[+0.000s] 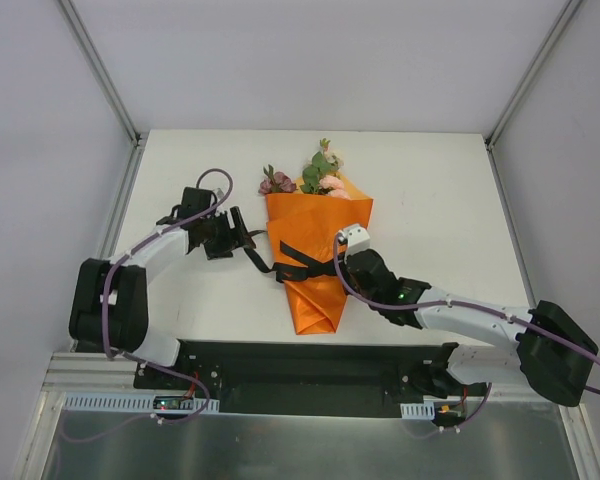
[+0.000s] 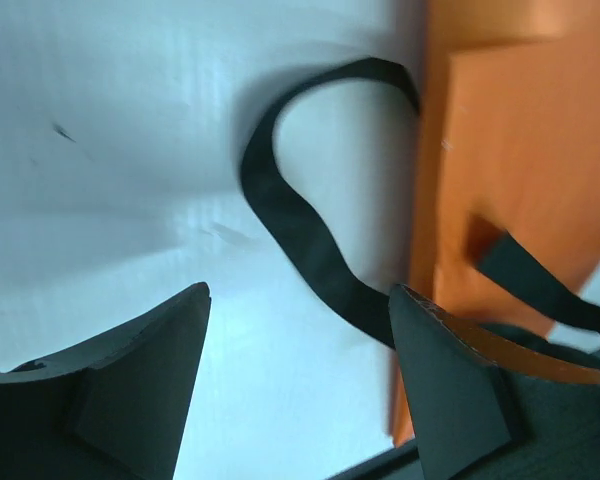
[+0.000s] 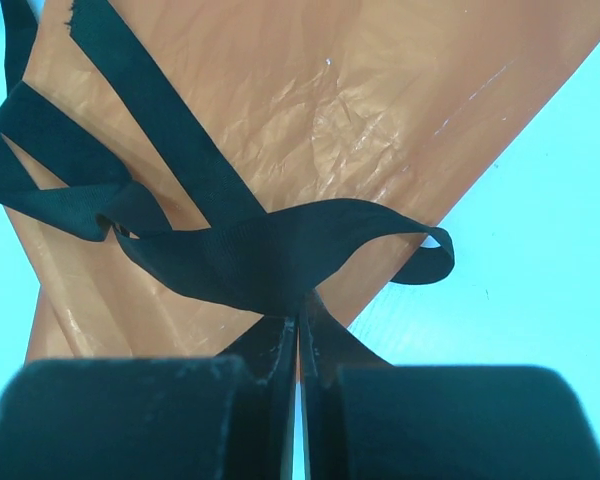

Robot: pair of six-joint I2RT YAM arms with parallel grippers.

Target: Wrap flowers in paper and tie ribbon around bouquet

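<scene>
Our left gripper (image 2: 300,292) gapes wide, the loose ribbon (image 2: 265,200) end just to its right (toward the bouquet (image 1: 318,225)); our right gripper (image 3: 298,335) pinches the other end

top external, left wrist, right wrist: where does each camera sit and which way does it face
Top external: above and behind the robot, looking down on the table and bouquet; the left arm and right arm show.
Left wrist: on the left arm, looking past the open left gripper at a ribbon loop beside the paper.
Right wrist: on the right arm, looking past the right gripper, shut on the ribbon, across the paper.
Shared: both wrist views show the ribbon and orange paper.
</scene>
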